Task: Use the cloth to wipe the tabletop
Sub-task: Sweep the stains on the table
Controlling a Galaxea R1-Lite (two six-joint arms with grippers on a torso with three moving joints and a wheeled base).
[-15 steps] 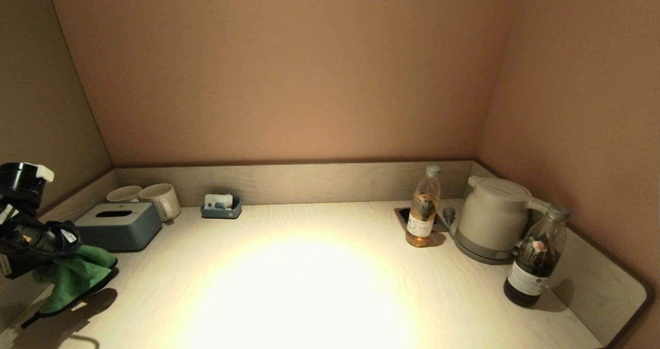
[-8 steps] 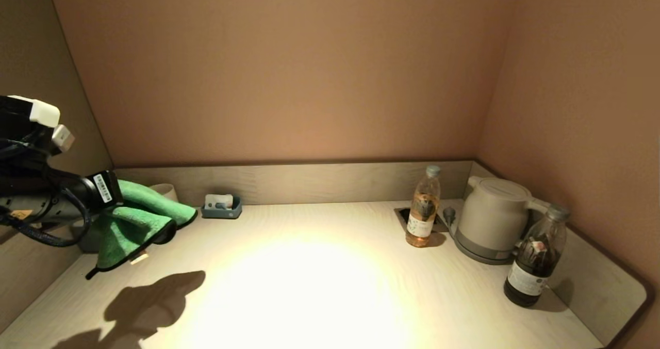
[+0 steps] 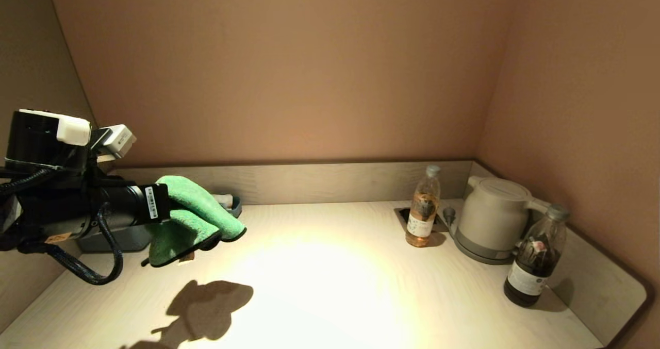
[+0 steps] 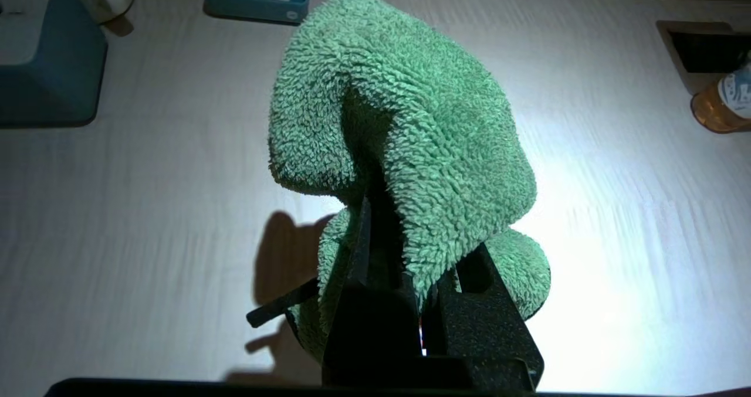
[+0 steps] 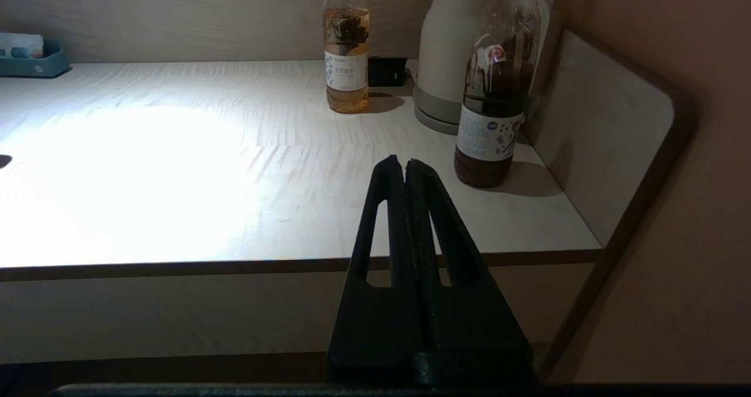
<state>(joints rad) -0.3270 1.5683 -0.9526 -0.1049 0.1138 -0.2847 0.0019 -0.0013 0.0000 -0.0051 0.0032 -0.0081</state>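
My left gripper (image 3: pixel 178 220) is shut on a fluffy green cloth (image 3: pixel 198 217) and holds it in the air above the left part of the pale wooden tabletop (image 3: pixel 330 287). The cloth (image 4: pixel 405 127) drapes over the black fingers (image 4: pixel 469 303) and hides their tips; its shadow falls on the table below. My right gripper (image 5: pixel 405 165) is shut and empty, parked just off the table's front edge on the right; it does not show in the head view.
A grey-blue tissue box (image 3: pixel 111 238) and a small blue tray (image 3: pixel 229 204) stand at the back left. An amber bottle (image 3: pixel 423 207), a white kettle (image 3: pixel 490 217) and a dark bottle (image 3: pixel 536 256) stand at the right, near a recessed socket (image 3: pixel 405 215). Walls close three sides.
My left arm has risen and swung right from the table's left edge, carrying the green cloth out over the tabletop. It now hides the mugs and part of the tissue box.
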